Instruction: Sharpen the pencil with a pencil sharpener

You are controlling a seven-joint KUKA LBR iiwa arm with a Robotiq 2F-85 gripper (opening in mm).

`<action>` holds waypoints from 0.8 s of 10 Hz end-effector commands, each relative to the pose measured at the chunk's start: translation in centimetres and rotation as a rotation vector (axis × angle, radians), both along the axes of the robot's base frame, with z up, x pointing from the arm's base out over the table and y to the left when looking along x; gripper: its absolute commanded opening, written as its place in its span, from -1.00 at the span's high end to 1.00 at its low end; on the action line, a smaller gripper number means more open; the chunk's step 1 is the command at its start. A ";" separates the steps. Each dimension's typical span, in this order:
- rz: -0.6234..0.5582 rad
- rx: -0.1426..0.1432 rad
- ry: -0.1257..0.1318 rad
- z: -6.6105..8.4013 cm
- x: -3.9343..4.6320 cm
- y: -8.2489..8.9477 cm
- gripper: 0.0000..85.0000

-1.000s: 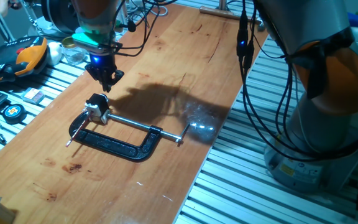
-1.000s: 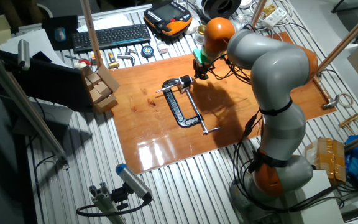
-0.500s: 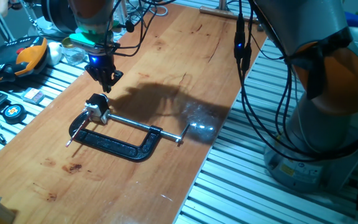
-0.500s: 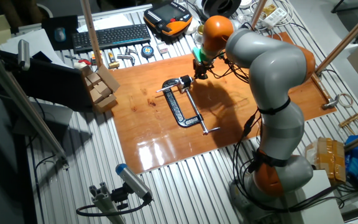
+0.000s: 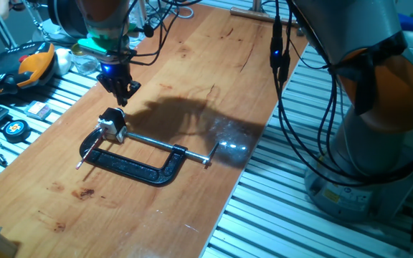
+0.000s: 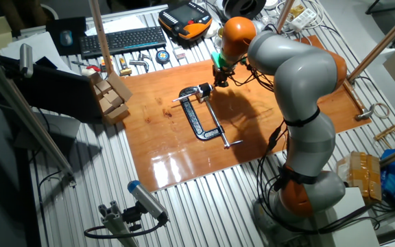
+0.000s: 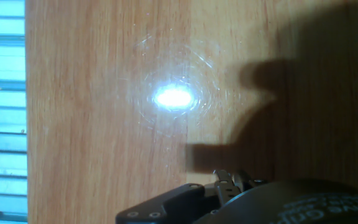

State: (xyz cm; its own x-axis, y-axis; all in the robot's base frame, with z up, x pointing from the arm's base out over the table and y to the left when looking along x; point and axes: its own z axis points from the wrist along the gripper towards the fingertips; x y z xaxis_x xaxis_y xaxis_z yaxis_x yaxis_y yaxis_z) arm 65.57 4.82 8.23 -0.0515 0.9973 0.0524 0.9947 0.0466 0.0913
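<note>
I see the pencil (image 5: 82, 159), a thin dark stick with a pale reddish tip, lying on the wooden table (image 5: 192, 86) against the jaw end of the black cast-iron C-clamp (image 5: 131, 166), its tip poking out past the frame toward the table's edge. The pencil sharpener (image 5: 110, 122), a small block with a black top and silver metal underneath, sits at the clamp's jaw end, touching the long silver screw rod (image 5: 167, 145); from the other fixed view it is just a small dark shape (image 6: 203, 90). My gripper (image 5: 122, 92) hangs in the air above the sharpener, apart from it, holding nothing. Its fingertips look drawn close together, though I cannot tell for sure. The hand view shows bare wood, a bright glare spot (image 7: 173, 98) and shadow.
</note>
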 end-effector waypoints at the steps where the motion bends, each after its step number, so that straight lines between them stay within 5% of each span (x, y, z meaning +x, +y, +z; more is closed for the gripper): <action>1: -0.016 0.004 0.004 -0.1 -0.03 0.0 0.20; 8: -0.059 0.041 -0.007 -1.2 0.04 0.2 0.20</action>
State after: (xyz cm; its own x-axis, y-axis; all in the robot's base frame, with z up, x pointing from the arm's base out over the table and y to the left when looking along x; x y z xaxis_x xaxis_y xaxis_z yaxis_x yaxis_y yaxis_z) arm 65.62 5.09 7.02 0.0082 0.9956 0.0929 0.9950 -0.0174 0.0987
